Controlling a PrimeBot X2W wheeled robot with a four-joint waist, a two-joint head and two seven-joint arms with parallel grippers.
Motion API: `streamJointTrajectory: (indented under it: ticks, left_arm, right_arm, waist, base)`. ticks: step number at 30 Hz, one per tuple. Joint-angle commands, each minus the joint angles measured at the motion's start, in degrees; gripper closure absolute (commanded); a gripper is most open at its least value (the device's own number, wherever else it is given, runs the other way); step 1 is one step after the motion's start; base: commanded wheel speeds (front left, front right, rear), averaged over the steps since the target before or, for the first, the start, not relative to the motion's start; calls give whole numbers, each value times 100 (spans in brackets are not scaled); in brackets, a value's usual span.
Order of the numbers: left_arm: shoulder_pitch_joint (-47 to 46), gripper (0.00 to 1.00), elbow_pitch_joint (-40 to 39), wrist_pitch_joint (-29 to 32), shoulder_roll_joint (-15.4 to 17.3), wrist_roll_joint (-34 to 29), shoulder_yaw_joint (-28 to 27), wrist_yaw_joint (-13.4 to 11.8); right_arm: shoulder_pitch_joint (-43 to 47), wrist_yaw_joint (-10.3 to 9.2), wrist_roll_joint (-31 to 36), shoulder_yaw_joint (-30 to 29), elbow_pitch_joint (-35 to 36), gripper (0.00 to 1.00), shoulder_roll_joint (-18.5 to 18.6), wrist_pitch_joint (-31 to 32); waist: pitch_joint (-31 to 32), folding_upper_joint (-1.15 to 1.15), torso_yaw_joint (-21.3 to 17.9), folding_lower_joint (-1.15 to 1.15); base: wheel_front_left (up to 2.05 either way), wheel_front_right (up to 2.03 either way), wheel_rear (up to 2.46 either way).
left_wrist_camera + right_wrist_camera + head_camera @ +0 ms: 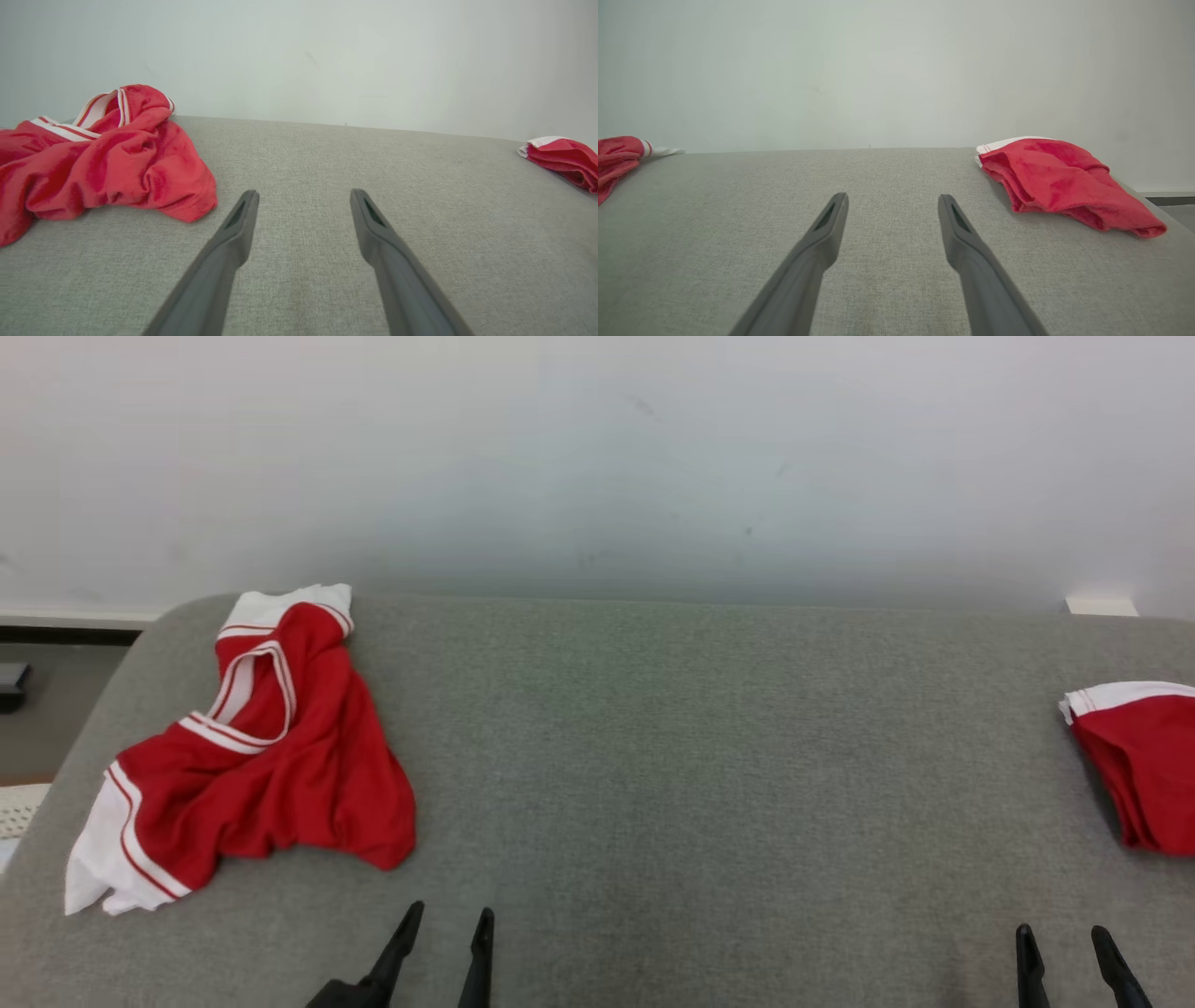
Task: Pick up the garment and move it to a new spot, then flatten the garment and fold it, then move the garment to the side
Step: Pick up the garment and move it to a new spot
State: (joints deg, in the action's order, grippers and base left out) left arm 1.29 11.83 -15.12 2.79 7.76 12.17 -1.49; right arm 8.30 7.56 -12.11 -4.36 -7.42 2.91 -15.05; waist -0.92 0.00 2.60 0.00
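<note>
Bench (709, 756), grey fabric top, one of it, backs onto a plain pale wall. Garments: two, both red with white trim. The bigger heap, crumpled garment (271, 756), lies bunched toward the bench's far left corner, white bands and neckline twisted up. It looks dumped there as the piece to be worked, so the task is likely at its very start: nothing lifted, flattened or folded yet. The smaller one, folded garment (1144, 765), sits at the bench's right edge, partly cut off in the head view. It is compact and layered, probably a finished piece parked out of the way. The middle of the bench between them is bare, likely the spot for spreading.

Pincers: two, both low at the bench's near edge. The left pincer (450, 910) is spread wide and grips nothing; it is near the crumpled garment's closest red corner but not touching it. The right pincer (1061, 931) is equally wide and empty, near the folded garment but apart from it. Both seem in a ready pose.
</note>
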Motion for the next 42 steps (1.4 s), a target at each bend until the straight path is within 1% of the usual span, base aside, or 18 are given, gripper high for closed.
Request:
streamJointTrajectory:
  ticks: [1, 6, 12, 18, 21, 24, 27, 30, 33, 35, 40, 42]
  left_arm:
    - [-39, 0, -14, -3, 22, 34, 2, 8]
    - [-27, 0, -9, -3, 23, 61, 60, -7]
    - [138, 0, -14, -3, 21, 166, 62, -88]
    - [295, 0, -58, -3, 22, 238, -40, -172]
    - [251, 0, -112, -3, 22, 249, -151, -192]
    - [-26, 0, -189, -3, 22, 222, -323, -173]
    - [-421, 0, -222, -3, 39, 175, -601, -157]
    - [-1018, 0, -101, -3, 130, 206, -912, -100]
    - [-1771, 0, 355, -3, 283, 285, -1078, -1]
    - [-2285, 0, 794, 97, 431, 276, -1121, 49]
    - [-3483, 0, 1802, 493, 664, 404, -1260, 46]
    - [-3810, 0, 2260, 702, 778, 333, -1223, 43]
  right_arm:
    - [14, -16, 16, 5, 15, 0, -1, -16]
    - [68, -16, -8, 99, -15, 0, -1, -16]
    - [62, -16, 3, 348, -80, 0, 1, -15]
    - [5, -16, -19, 521, -127, 0, 1, -15]
    - [-40, -16, 38, 514, -107, 0, 3, -15]
    - [-152, -16, 141, 454, -66, 0, 3, -15]
    - [-302, -16, 277, 377, -13, 0, 9, -15]
    - [-534, -16, 395, 322, 59, 0, 127, -15]
    - [-775, -16, 452, 267, 108, 0, 298, -15]
    - [-908, -16, 480, 249, 120, 0, 427, -14]
    - [-1148, -16, 488, 263, 146, 0, 642, -14]
    - [-1204, -16, 482, 289, 120, 0, 700, -4]
  waist:
    - [13, 0, 126, 0]
    - [61, 0, 676, 0]
    - [104, 0, 1330, 0]
    - [92, 0, 1733, 0]
    - [-29, 0, 1834, 0]
    - [-271, 0, 1889, 0]
    - [-666, 0, 1895, 0]
    - [-1123, 0, 1863, 0]
    - [-1563, 0, 1839, 0]
    - [-1820, 0, 1826, 0]
    - [-2225, 0, 1766, 0]
    - [-2300, 0, 1723, 0]
  base:
    - [0, 0, 0]
    - [0, 0, 0]
    - [0, 0, 0]
    - [0, 0, 0]
    - [0, 0, 0]
    - [0, 0, 0]
    - [0, 0, 0]
    - [0, 0, 0]
    - [0, 0, 0]
    - [0, 0, 0]
    - [0, 0, 0]
    - [0, 0, 0]
